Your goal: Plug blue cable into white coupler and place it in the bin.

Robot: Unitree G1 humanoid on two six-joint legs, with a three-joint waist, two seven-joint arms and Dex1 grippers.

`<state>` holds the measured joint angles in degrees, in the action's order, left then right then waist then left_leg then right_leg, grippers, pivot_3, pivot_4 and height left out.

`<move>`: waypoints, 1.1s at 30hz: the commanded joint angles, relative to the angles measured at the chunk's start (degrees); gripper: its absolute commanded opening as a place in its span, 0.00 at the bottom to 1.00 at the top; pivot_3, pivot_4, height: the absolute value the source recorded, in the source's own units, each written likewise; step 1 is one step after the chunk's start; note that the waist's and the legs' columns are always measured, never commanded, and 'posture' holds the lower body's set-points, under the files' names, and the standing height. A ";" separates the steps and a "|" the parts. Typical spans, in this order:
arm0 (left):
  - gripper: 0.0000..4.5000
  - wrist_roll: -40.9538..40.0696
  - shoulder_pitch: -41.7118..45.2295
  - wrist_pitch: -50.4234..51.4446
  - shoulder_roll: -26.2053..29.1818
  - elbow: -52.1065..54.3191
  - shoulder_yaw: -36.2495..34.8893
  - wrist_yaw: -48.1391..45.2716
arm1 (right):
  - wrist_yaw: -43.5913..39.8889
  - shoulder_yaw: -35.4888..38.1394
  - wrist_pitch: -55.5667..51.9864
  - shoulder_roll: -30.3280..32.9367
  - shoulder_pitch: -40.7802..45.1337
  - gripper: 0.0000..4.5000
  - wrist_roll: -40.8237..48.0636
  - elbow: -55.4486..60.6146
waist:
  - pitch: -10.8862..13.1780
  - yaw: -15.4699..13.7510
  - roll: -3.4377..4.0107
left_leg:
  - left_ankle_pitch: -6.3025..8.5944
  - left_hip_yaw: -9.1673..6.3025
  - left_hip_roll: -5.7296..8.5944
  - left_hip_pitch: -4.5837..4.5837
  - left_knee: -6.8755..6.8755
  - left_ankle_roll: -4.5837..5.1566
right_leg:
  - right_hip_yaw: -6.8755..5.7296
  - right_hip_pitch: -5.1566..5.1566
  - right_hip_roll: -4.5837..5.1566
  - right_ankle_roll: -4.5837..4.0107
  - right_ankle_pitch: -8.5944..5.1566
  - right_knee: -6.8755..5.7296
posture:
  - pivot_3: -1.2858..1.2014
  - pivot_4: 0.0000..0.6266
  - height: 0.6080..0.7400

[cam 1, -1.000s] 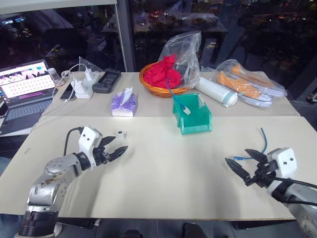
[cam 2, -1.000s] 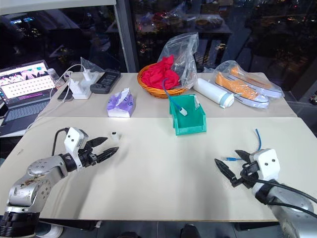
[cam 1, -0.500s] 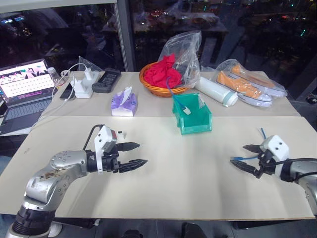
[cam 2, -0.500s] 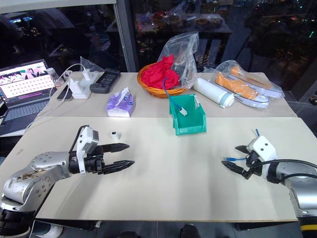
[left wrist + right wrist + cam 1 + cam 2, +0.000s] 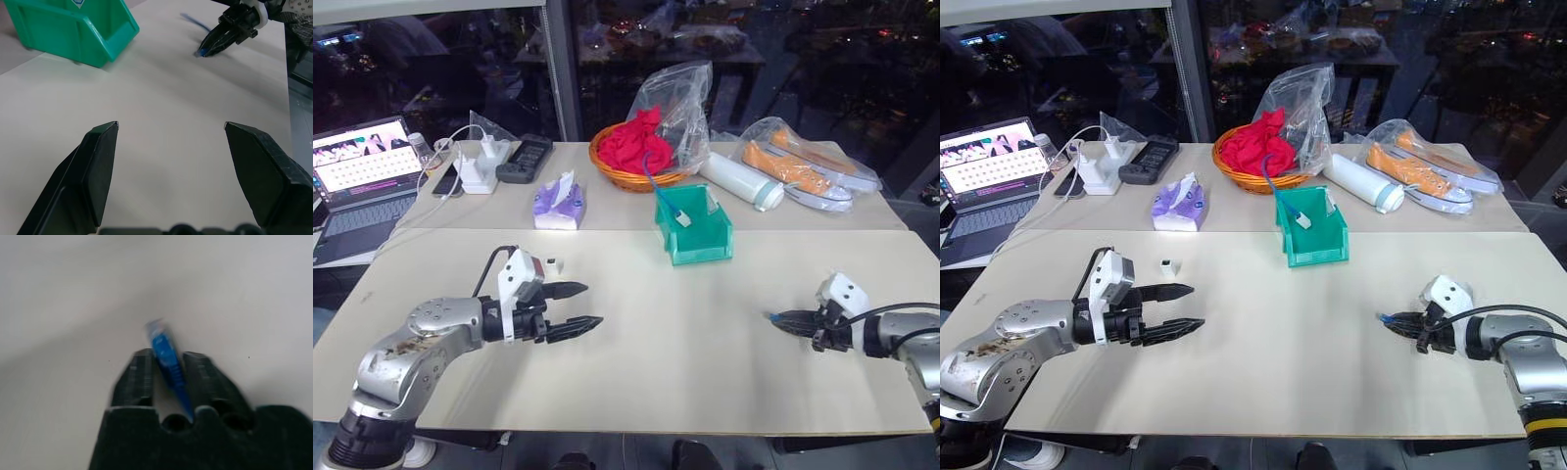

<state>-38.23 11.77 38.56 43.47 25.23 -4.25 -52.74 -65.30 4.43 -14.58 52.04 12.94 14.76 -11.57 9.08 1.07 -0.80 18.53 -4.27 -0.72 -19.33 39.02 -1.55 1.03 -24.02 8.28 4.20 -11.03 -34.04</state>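
The right hand (image 5: 166, 364) lies low on the pale surface (image 5: 685, 343) near its right edge, its two black fingers (image 5: 139, 374) pinched on the blue cable (image 5: 168, 360) just behind the clear plug, which pokes out past the fingertips toward the middle of the surface. The left hand (image 5: 576, 306) hovers over the left part of the surface with its fingers spread wide and nothing between them, pointing across toward the right hand. The white coupler (image 5: 1166, 265) sits on the surface just beyond the left hand, apart from it. The bin (image 5: 693, 230) stands upright farther back, near the middle, at the seam where a second surface begins; another blue cord runs from the wicker basket (image 5: 631, 176) behind it down into the bin.
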 commanded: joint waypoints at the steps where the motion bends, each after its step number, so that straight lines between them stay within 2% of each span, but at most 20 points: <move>1: 0.83 2.25 0.58 -2.07 1.71 0.68 0.89 -1.37 | 0.15 -2.32 -3.36 -0.83 2.74 0.02 1.03 9.81 | 0.00 0.31 0.00 | 0.00 0.00 0.00 0.00 0.00 0.00 | 0.00 0.00 0.00 0.00 0.00 -0.01 | 0.52 0.24 1.00; 3: 0.83 4.63 1.40 -3.86 1.67 -0.31 3.10 -1.88 | 0.33 -8.25 -5.78 -4.31 6.90 0.02 0.34 17.43 | 0.00 0.85 0.00 | -0.01 0.00 0.00 0.01 0.00 -0.01 | 0.00 -0.02 0.00 0.00 0.00 -0.03 | 0.52 0.24 1.00; 6: 0.83 8.13 2.46 -6.64 1.81 -1.36 6.44 -3.39 | -0.07 -15.83 -7.41 -8.70 11.07 0.02 -1.75 22.98 | 0.01 1.26 -0.01 | -0.10 -0.06 -0.02 0.01 -0.02 -0.18 | -0.01 -0.03 -0.03 -0.01 0.00 -0.07 | 0.52 0.24 1.00; 12: 0.83 12.09 5.54 -9.93 0.46 -3.63 11.13 -5.44 | 0.91 -26.88 -4.78 -14.13 14.00 0.02 -8.94 21.99 | 0.01 -0.17 -0.03 | -0.15 -0.11 0.01 -0.32 0.01 -0.28 | -0.08 -0.12 -0.02 0.11 0.08 -0.01 | 0.52 0.24 1.00; 14: 0.83 13.35 6.89 -10.43 -0.18 -4.35 12.55 -5.55 | 2.34 -27.87 -5.45 -16.02 14.57 0.24 -10.00 21.42 | 0.01 -0.20 -0.03 | -0.32 -0.09 0.01 -0.40 0.04 -0.57 | -0.10 -0.17 -0.02 0.12 0.09 0.01 | 0.52 0.24 1.00; 15: 0.83 13.63 7.28 -10.35 -0.45 -4.54 13.00 -5.51 | 2.78 -27.33 -6.65 -16.60 14.68 0.28 -9.55 21.65 | 0.01 -0.15 -0.03 | -0.32 -0.09 0.01 -0.42 0.04 -0.58 | -0.10 -0.18 -0.02 0.12 0.09 0.00 | 0.52 0.24 1.00; 21: 0.83 17.21 8.73 -10.93 -2.66 -5.74 17.42 -5.29 | 3.96 -19.98 -16.11 -15.79 13.58 0.76 -3.14 28.87 | 0.01 -0.11 -0.03 | -0.31 -0.10 0.00 -0.42 0.04 -0.57 | -0.11 -0.20 -0.02 0.12 0.09 -0.02 | 0.52 0.24 1.00; 24: 0.83 19.09 9.08 -11.30 -3.42 -6.24 19.75 -5.93 | 6.33 -14.10 -22.73 -15.38 11.96 0.97 2.11 35.53 | 0.01 -0.18 -0.03 | -0.14 -0.11 0.00 -0.43 0.04 -0.26 | -0.11 -0.19 -0.02 0.12 0.09 -0.03 | 0.52 0.24 1.00; 29: 0.83 22.35 9.27 -14.31 -5.12 -9.92 22.79 -6.73 | 12.86 -1.86 -36.58 -15.89 8.55 0.99 13.52 47.36 | 0.01 -0.34 -0.03 | -0.12 -0.14 0.00 -0.44 0.04 -0.22 | -0.12 -0.19 -0.02 0.12 0.09 -0.04 | 0.52 0.24 1.00; 33: 0.83 25.03 9.65 -18.02 -8.26 -15.26 24.20 -6.30 | 18.67 2.68 -43.20 -16.63 6.24 0.99 18.80 53.34 | 0.01 -0.36 -0.04 | -0.10 -0.14 0.00 -0.42 0.08 -0.18 | -0.13 -0.14 -0.02 0.12 0.09 -0.05 | 0.52 0.24 1.00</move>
<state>-14.43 20.52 23.28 35.62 10.69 19.87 -59.06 -49.06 4.85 -55.22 35.82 19.39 30.75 38.28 9.09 0.71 -0.84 18.43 -4.41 -0.72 -19.75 39.10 -1.73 0.90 -24.17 8.26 4.32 -10.94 -34.09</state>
